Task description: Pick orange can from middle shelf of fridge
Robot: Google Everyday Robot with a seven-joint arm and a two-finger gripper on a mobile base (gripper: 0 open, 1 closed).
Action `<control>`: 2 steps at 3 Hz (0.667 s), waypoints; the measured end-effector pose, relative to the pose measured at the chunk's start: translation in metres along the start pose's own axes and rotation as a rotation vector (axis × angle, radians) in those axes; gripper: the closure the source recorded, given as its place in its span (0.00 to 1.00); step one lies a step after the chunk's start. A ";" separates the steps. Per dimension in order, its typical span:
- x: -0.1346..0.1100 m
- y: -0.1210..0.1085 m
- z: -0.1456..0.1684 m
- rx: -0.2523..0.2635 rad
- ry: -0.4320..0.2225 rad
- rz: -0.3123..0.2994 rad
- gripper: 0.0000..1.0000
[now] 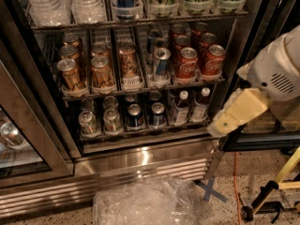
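Note:
Several orange cans stand in three left lanes of the middle shelf (pixel 140 90) of the fridge (pixel 140 158); the front ones are at the left (pixel 70 74), centre (pixel 101 71) and right (pixel 127 60). The fridge door in front of them is open. My gripper (pixel 224 122) is the cream end of the white arm (pixel 276 69). It hangs at the right, outside the fridge, below and right of the shelf and well apart from the orange cans.
A blue-and-silver can (pixel 161 62) and red cola cans (pixel 186 62) fill the shelf's right lanes. Small dark cans and bottles (pixel 136 116) sit below, clear bottles above. On the floor are a crumpled clear plastic container (pixel 140 203), blue tape cross (pixel 211 190) and yellow-black stand (pixel 272 191).

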State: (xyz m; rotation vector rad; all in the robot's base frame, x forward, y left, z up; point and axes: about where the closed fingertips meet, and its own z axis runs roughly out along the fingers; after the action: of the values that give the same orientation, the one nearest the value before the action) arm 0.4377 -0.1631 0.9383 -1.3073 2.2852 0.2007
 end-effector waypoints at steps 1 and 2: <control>-0.021 0.026 0.043 -0.075 -0.150 0.204 0.00; -0.041 0.019 0.043 -0.049 -0.229 0.233 0.00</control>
State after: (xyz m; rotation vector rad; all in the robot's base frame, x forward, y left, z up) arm 0.4531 -0.1058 0.9192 -0.9823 2.2407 0.4640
